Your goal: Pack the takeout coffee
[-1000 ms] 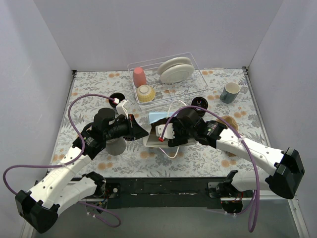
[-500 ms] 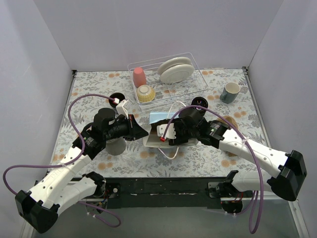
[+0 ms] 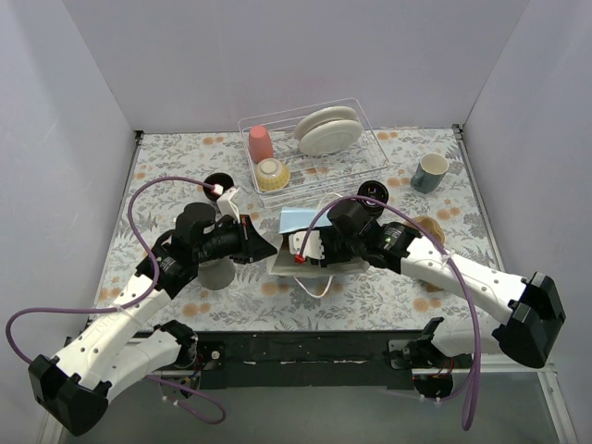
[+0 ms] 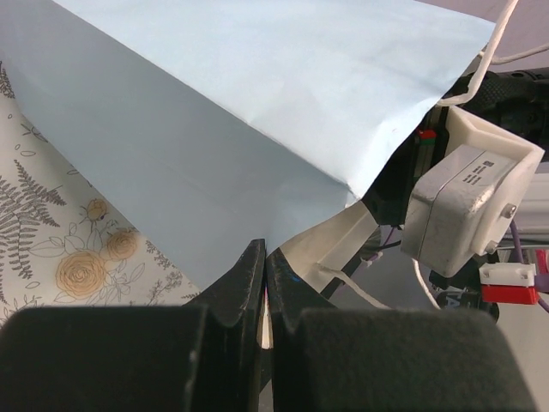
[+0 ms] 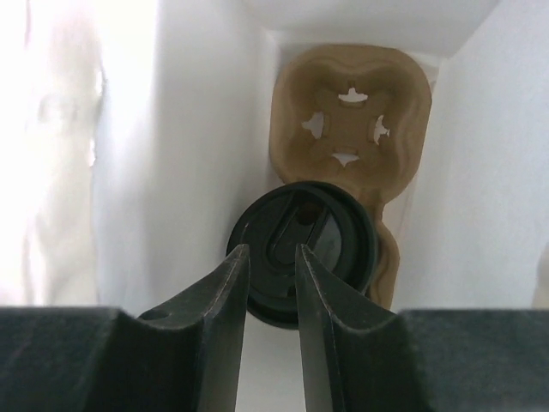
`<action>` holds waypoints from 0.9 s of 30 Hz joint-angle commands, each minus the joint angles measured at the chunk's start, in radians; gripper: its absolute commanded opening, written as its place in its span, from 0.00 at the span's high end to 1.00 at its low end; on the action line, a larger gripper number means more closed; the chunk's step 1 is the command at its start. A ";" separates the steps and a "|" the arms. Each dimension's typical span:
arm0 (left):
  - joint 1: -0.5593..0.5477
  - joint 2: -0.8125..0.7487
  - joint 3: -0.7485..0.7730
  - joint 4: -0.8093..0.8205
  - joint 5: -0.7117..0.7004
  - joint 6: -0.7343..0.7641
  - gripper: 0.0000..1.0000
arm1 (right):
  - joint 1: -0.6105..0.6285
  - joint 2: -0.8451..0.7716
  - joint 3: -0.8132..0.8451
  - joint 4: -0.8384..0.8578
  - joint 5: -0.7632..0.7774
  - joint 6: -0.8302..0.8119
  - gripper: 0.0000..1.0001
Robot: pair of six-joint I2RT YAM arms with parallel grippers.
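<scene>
A light blue paper bag (image 3: pixel 294 220) stands upright mid-table, mouth facing up. My left gripper (image 4: pixel 266 257) is shut on the bag's edge (image 4: pixel 343 232), holding the mouth up. My right gripper (image 5: pixel 273 253) reaches inside the bag, its fingers a narrow gap apart with nothing between them. Just beyond its tips a takeout coffee (image 5: pixel 334 232) with a black lid sits in the near pocket of a brown cardboard carrier (image 5: pixel 352 112). Two more black takeout coffees stand on the table, one at the left (image 3: pixel 217 182) and one by the rack (image 3: pixel 372 191).
A clear dish rack (image 3: pixel 370 139) at the back holds a pink cup (image 3: pixel 260 143), a yellow bowl (image 3: pixel 273 174) and plates (image 3: pixel 327 130). A blue-grey mug (image 3: pixel 430 172) stands back right. A grey metal cup (image 3: pixel 217 274) sits under my left arm.
My right gripper's fingers have drawn in from wide apart to a narrow gap inside the bag. The left gripper still holds the bag's edge in the same place.
</scene>
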 commanded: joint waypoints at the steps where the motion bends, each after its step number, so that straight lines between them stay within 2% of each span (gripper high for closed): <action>1: 0.004 -0.022 -0.015 0.015 -0.001 0.014 1.00 | -0.001 0.008 0.021 0.103 0.012 0.027 0.65; 5: 0.004 -0.029 -0.021 0.014 -0.005 0.020 1.00 | 0.002 0.014 -0.025 0.160 0.072 0.030 0.66; 9: 0.004 -0.038 -0.019 0.007 -0.014 0.028 1.00 | 0.001 0.008 -0.083 0.218 0.231 0.012 0.69; 15: 0.004 -0.047 -0.019 -0.003 -0.017 0.028 1.00 | 0.002 -0.025 -0.140 0.272 0.351 -0.002 0.72; 27: 0.004 -0.044 -0.021 -0.006 -0.017 0.029 1.00 | -0.001 0.008 -0.166 0.324 0.420 0.059 0.72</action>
